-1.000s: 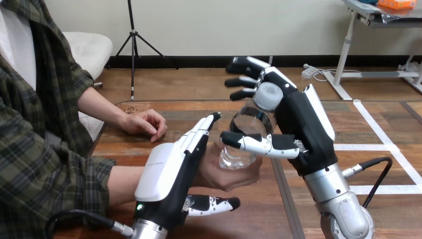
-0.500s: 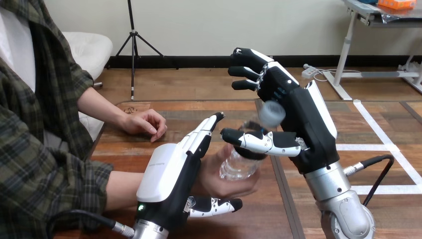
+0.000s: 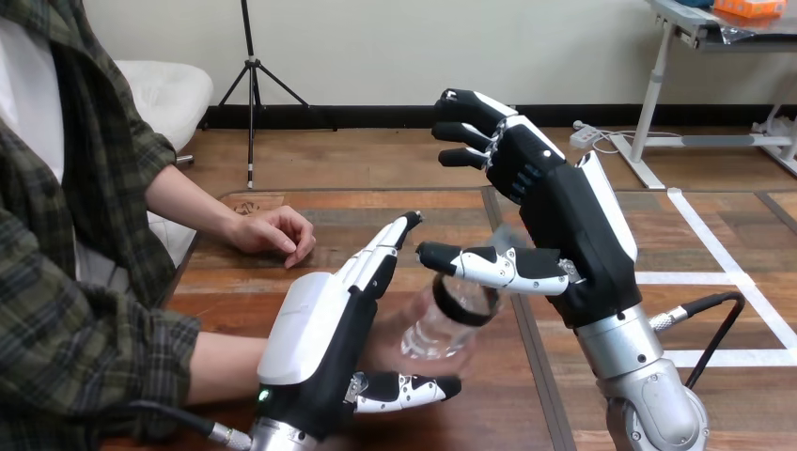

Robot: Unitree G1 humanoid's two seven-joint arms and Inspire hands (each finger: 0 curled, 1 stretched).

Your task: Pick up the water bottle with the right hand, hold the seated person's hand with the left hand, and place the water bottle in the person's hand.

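Observation:
The clear water bottle lies tilted in the person's upturned hand, its cap end pointing up and to the right. My right hand hovers just above it, open, with the fingers spread high and the thumb stretched left over the bottle's upper end. My left hand stands on edge against the near side of the person's hand, white back toward the camera. Its fingers are straight and its thumb reaches under the person's hand, so it is open. Most of the person's palm is hidden behind it.
The person's other hand rests loosely curled on the wooden table at the far left. White tape lines cross the table at the right.
My right hand let go of the bottle and lifted slightly. The bottle, already tilted, moved down with the person's hand, which sank a little. My left hand stayed put.

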